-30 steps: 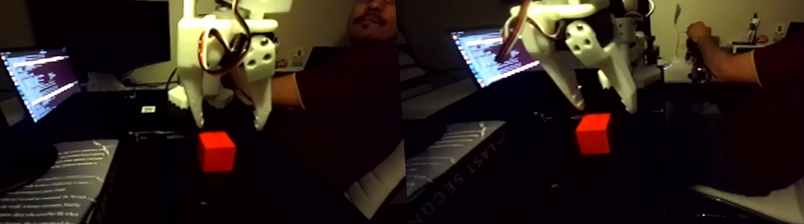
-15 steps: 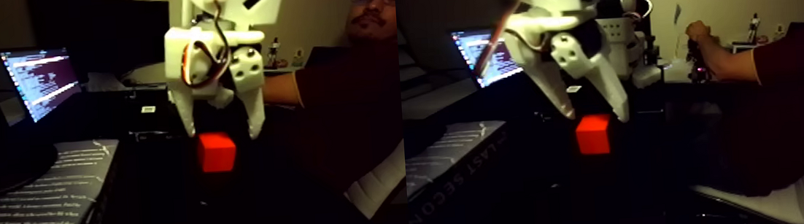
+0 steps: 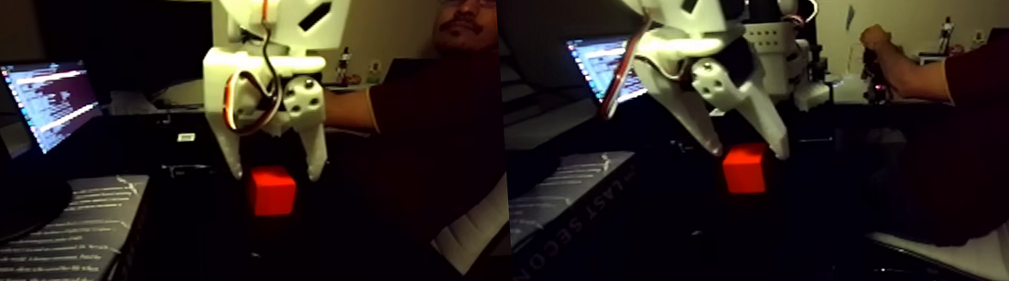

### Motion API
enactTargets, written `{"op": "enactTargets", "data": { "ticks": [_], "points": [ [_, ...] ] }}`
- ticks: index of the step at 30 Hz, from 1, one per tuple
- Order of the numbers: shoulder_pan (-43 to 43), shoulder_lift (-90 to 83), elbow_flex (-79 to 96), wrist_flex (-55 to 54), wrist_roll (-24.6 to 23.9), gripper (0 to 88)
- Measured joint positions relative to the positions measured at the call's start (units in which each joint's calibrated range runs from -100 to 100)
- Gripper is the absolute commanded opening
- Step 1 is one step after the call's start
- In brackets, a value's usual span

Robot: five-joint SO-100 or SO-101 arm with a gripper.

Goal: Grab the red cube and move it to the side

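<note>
In the left half of the fixed view we see the white gripper (image 3: 276, 176) spread wide, its tips straddling the top of the red cube (image 3: 273, 192) on the dark table. In the right half the five-o'clock fingertip (image 3: 779, 148) overlaps the cube's upper corner; we risk it landing there and knocking the cube away.
</note>
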Motion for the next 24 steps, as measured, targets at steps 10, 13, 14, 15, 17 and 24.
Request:
{"op": "enactTargets", "data": {
  "ticks": [10,13,14,15,17,24],
  "points": [
    [0.08,3.20,0.00,-2.77,-0.68,29.8],
    [0.08,3.62,0.00,-3.10,-1.21,29.8],
    [0.08,3.62,-0.09,-3.18,-1.36,29.8],
    [0.08,3.62,-0.09,-3.18,-1.52,29.8],
    [0.08,3.62,-0.09,-3.18,-1.57,29.8],
    [0.08,3.87,-0.09,-3.18,-1.57,19.5]
  ]
}}
